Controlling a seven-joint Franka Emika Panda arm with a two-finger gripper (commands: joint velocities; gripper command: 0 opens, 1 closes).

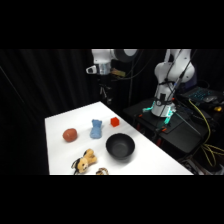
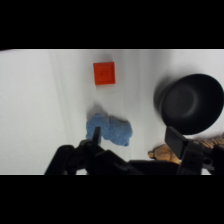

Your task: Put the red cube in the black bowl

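The red cube (image 1: 115,121) is a tiny block on the white table, just beyond the black bowl (image 1: 120,146), which stands upright with nothing in it. In the wrist view the red cube (image 2: 104,73) lies near the top and the black bowl (image 2: 192,102) at the right. My gripper (image 2: 135,141) hangs high above the table's far end, well clear of both. It is open, its two fingers wide apart and nothing between them.
A blue soft toy (image 1: 96,128) lies just left of the cube, and a round reddish ball (image 1: 70,134) further left. A tan plush toy (image 1: 85,161) sits near the table's front edge. The arm's base (image 1: 165,105) and cables stand to the right.
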